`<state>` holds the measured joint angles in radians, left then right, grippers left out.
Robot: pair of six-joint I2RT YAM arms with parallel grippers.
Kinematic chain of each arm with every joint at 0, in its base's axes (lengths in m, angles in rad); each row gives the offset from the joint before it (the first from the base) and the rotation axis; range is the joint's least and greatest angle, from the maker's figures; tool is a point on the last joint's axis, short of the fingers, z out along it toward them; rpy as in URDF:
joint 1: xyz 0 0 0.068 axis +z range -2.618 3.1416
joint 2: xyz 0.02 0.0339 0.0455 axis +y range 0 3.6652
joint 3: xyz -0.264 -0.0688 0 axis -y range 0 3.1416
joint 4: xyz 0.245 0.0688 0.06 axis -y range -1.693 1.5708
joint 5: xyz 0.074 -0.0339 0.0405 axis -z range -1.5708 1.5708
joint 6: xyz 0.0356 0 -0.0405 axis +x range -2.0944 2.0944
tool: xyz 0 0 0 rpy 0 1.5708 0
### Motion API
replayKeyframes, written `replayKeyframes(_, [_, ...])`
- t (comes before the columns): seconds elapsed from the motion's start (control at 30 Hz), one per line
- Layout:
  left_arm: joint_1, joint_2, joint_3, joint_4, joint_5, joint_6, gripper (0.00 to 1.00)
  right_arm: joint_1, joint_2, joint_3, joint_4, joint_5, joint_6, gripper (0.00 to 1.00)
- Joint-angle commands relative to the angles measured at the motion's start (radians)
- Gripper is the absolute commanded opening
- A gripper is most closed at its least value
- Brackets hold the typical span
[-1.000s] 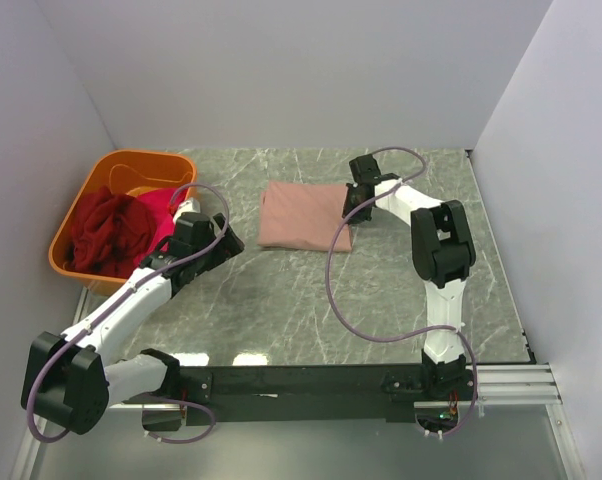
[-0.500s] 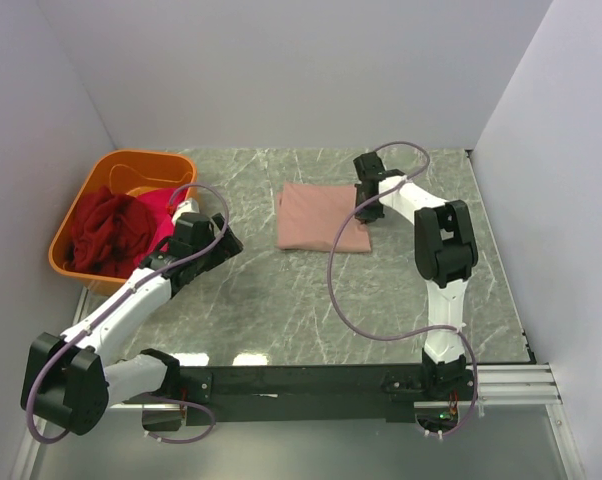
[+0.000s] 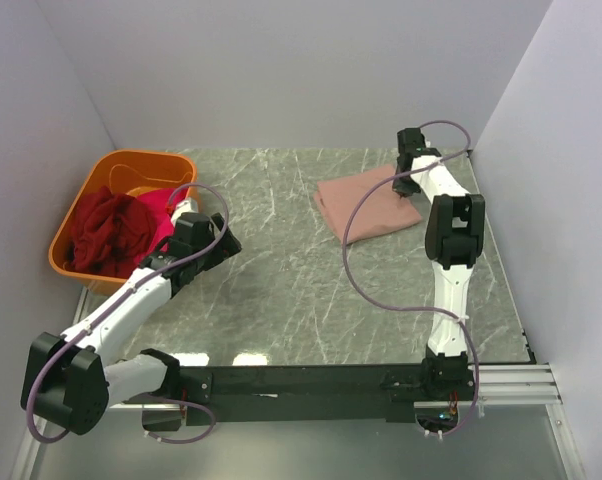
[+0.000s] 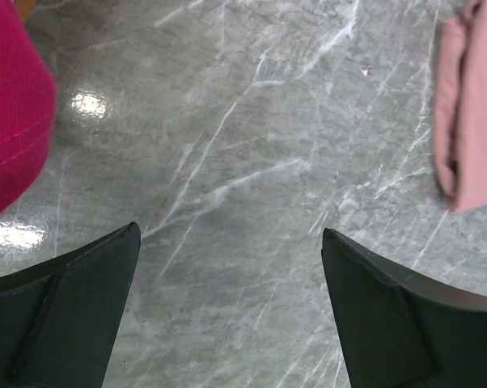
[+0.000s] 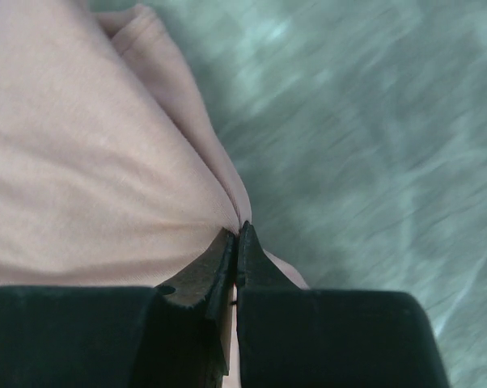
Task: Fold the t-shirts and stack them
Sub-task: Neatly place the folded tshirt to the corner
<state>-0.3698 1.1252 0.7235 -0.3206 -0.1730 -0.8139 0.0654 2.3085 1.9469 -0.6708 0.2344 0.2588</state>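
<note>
Grey marble counter [image 3: 281,300]: carries the scene; its bare stone fills most of the left wrist view.
Left pincer [image 4: 229,233]: fingers spread wide with only stone between them. The top view places it on the counter's left side.
Orange tub [image 3: 131,162]: at the counter's left edge, just beside that pincer; its shape shows only from above.
Dark red tee [image 3: 106,232]: crumpled heap in the tub, visible only in the top view.
Magenta tee [image 4: 9,121]: in the tub's right side. The left wrist view catches it as a rounded bulge.
Dusty pink tee [image 3: 366,205]: folded flat on the far right of the counter, lying askew. The left wrist view shows only its layered edge.
Right pincer [image 5: 237,233]: fingertips pressed together on a pinch of the dusty pink tee's edge. Only its own wrist view shows this; from above the wrist hides the grip.
</note>
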Motion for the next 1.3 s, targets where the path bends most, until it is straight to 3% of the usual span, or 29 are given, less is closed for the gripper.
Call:
replayKeyframes(0.0, [-0.003, 0.015, 0.034, 0.003, -0.025, 0.009, 0.99, -0.061, 0.043, 0.119, -0.021, 0.057, -0.006, 0.0])
replayKeyframes(0.23, [-0.003, 0.054, 0.065, -0.006, -0.026, -0.001, 1.0, -0.216, 0.132, 0.273, -0.053, 0.052, 0.08, 0.0])
replayKeyframes(0.4, [-0.003, 0.065, 0.082, -0.003, -0.023, -0.001, 1.0, -0.306, 0.12, 0.213, -0.035, 0.022, 0.131, 0.0])
replayKeyframes(0.63, [-0.003, 0.074, 0.088, -0.003, -0.011, 0.002, 1.0, -0.328, 0.124, 0.216, -0.01, -0.089, 0.119, 0.0])
replayKeyframes(1.03, [-0.003, 0.035, 0.097, -0.029, -0.048, 0.012, 1.0, -0.329, 0.137, 0.325, -0.027, -0.081, 0.132, 0.0])
replayKeyframes(1.07, [-0.003, 0.031, 0.102, -0.032, -0.055, 0.012, 0.99, -0.328, 0.126, 0.314, -0.029, -0.072, 0.141, 0.02])
replayKeyframes(1.13, [-0.003, 0.028, 0.113, -0.038, -0.06, 0.015, 0.99, -0.328, 0.082, 0.264, -0.016, -0.047, 0.143, 0.17])
replayKeyframes(1.17, [-0.003, 0.028, 0.126, -0.04, -0.063, 0.016, 0.99, -0.328, 0.063, 0.247, -0.007, -0.037, 0.146, 0.27])
replayKeyframes(1.2, [-0.003, 0.024, 0.135, -0.041, -0.066, 0.019, 0.99, -0.328, 0.025, 0.215, -0.006, -0.032, 0.145, 0.43])
replayKeyframes(1.27, [-0.003, 0.022, 0.161, -0.04, -0.071, 0.028, 0.99, -0.328, -0.018, 0.182, 0.0, -0.009, 0.155, 0.54])
